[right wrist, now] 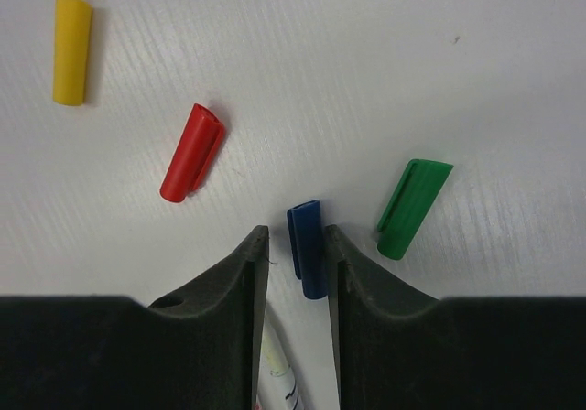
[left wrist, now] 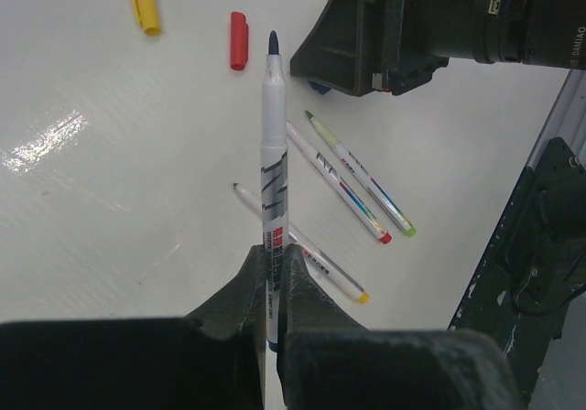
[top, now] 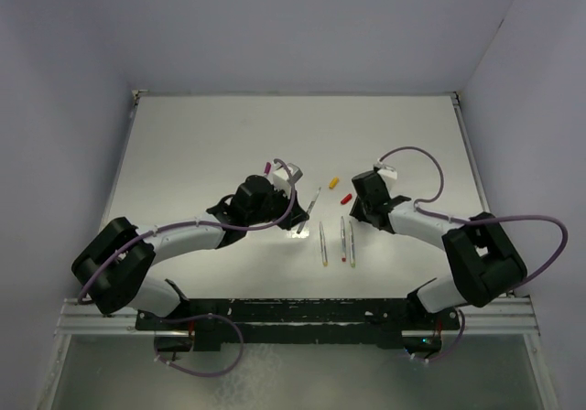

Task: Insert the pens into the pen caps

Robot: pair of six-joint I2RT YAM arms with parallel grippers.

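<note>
- The worktop (top: pixel 183 154) is carrying everything around its middle, between the two arms, so both can reach it.
- The left claw (left wrist: pixel 273 256) is pinching its fingers tightly on the rear end of one pen (left wrist: pixel 273 135). It is holding this pen above the worktop, with the dark blue tip pointing toward the far edge. The long front part is free, probably so that a cap can go over the tip.
- The right claw (right wrist: pixel 295 231) is standing half open around the blue cap (right wrist: pixel 307 262) and is not squeezing it yet. The cap is lying against one finger, with a gap on the other side. It is matching the held pen's colour, which I think explains the choice.
- Three other pens (left wrist: pixel 334 186) are lying side by side toward the near edge, apparently waiting their turn.
- The green cap (right wrist: pixel 410 207) is lying just beside the blue one, toward the right edge.
- The red cap (right wrist: pixel 190 154) and the yellow cap (right wrist: pixel 70 50) are lying further toward the far-left corner, apart from each other.
</note>
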